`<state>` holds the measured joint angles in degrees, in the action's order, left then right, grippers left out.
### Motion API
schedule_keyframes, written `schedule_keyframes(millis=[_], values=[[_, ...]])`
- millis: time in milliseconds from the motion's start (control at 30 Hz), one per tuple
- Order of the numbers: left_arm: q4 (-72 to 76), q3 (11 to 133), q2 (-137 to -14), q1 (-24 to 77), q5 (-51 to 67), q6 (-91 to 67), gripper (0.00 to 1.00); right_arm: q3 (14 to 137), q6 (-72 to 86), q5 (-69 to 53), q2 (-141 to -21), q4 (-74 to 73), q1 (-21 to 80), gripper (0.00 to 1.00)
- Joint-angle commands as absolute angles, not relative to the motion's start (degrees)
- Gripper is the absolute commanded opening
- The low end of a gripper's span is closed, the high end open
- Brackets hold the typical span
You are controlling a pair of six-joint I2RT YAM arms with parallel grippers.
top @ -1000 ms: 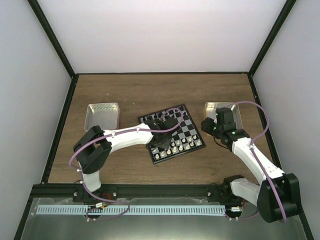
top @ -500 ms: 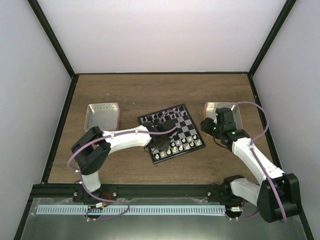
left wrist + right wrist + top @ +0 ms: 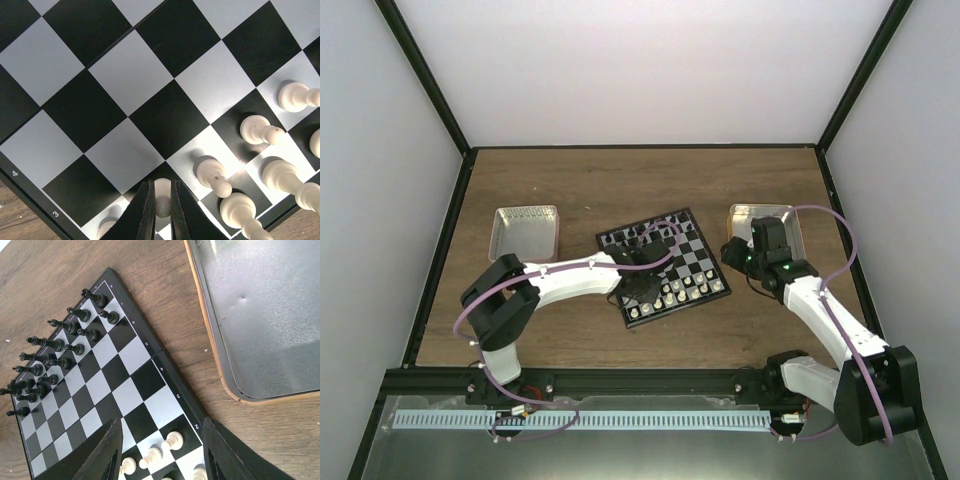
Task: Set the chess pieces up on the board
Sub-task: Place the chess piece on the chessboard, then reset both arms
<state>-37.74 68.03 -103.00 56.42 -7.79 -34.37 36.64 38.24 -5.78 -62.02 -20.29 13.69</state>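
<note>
The board [image 3: 692,252] lies tilted at the table's middle, with black men on its far rows and cream-white chess pieces [image 3: 678,293] on its near rows. My left gripper [image 3: 161,206] is shut on a white pawn [image 3: 162,190], which stands on a dark square near the board's [image 3: 135,75] numbered edge. Other white pieces [image 3: 212,175] stand to its right. My right gripper [image 3: 161,450] hangs open and empty just beyond the board's [image 3: 130,395] right edge. Black chessmen [image 3: 75,330] line the far side.
An empty metal tray [image 3: 525,232] sits left of the board. A second tray [image 3: 260,315] lies right of it, partly under my right arm [image 3: 790,280]. Black frame rails edge the wooden table.
My left arm has shifted slightly left while its gripper stays over the board's near rows, still holding the pawn. The right arm has not moved.
</note>
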Motion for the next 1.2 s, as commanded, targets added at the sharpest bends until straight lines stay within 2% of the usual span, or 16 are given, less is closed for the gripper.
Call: schedule_keyframes(millis=[0,700,867,1067,1167], values=[[-37.52,67.4,-101.97,56.77,-7.21,-34.54,0.09,36.74,38.48,-5.29,-61.44,-19.77,13.82,0.46],[-39.82,68.59,-99.86,56.84,-9.21,-34.49,0.2,36.42,38.83,-5.0,-60.25,-19.68,13.87,0.46],[-39.81,68.66,-97.25,56.82,-10.65,-34.88,0.3,37.03,38.5,-3.75,-59.3,-20.58,13.86,0.46],[-38.46,65.8,-85.1,56.91,-19.53,-36.99,0.5,39.06,31.34,-4.96,-54.94,-23.04,13.87,0.48],[-35.71,61.7,-75.27,56.95,-23.18,-36.42,0.58,39.81,27.66,-6.11,-49.02,-24.33,13.84,0.58]])
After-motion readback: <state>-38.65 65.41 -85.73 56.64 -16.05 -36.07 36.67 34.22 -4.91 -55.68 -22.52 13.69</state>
